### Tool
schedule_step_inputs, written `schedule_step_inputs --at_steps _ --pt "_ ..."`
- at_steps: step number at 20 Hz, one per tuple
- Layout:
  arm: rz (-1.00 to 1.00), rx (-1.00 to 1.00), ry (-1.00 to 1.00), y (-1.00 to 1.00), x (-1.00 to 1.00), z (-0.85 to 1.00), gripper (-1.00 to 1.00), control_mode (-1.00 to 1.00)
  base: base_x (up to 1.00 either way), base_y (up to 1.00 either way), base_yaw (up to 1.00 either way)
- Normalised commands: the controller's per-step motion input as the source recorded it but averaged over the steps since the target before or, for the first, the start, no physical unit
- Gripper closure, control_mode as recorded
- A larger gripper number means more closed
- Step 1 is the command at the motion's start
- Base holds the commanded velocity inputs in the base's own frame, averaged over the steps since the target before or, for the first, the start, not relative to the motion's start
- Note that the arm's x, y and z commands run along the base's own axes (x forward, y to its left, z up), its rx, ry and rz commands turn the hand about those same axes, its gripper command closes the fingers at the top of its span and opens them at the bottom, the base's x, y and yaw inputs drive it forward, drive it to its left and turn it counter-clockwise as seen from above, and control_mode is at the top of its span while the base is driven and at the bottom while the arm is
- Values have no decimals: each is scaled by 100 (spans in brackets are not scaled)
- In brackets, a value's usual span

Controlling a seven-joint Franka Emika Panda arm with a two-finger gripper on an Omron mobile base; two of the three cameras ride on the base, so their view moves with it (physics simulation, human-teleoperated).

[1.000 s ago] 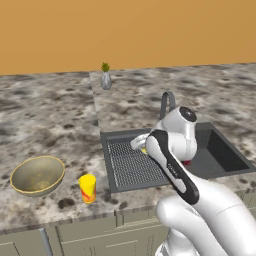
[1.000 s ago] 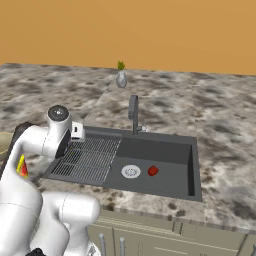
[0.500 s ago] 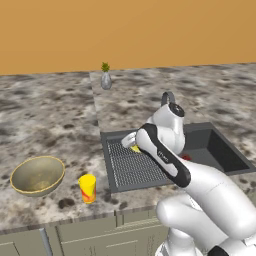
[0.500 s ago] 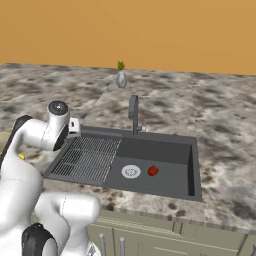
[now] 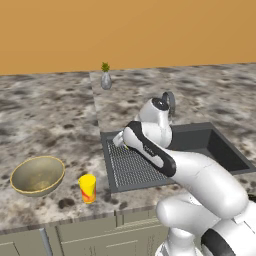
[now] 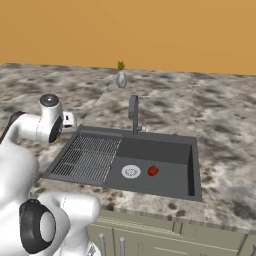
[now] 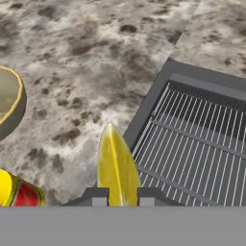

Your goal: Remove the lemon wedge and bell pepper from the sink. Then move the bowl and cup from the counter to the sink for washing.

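In the hand view the yellow lemon wedge [image 7: 116,166] stands pinched between my gripper [image 7: 118,198], which is shut on it. The hand hangs over the left rim of the sink's ribbed drainboard [image 7: 202,139], at the counter's edge. From the left base view the gripper [image 5: 120,140] sits at the drainboard's far left corner. The dark-red bell pepper [image 6: 153,171] lies in the sink [image 6: 165,150] basin beside the drain. On the counter to the left stand the olive-gold bowl [image 5: 37,175] and the yellow cup [image 5: 88,188]; both also edge into the hand view, bowl [image 7: 9,103] and cup [image 7: 19,194].
A grey arched faucet [image 6: 133,112] rises behind the basin. A grey vase with a green plant [image 5: 105,77] stands at the back of the speckled stone counter [image 5: 55,130]. Cabinet fronts run below the counter's front edge.
The arm has swung left across the drainboard, carrying the lemon wedge from over the grid to its left rim. The bell pepper, bowl and cup have stayed put.
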Motion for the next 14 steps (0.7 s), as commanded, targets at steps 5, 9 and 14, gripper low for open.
schedule_step_inputs --at_steps 5,9,14 --pt "1 0 0 12 22 0 100 -100 0 0 0" --pt "1 0 0 17 22 -2 100 -100 0 0 0" --pt "1 0 0 26 21 -5 100 -100 0 0 0"
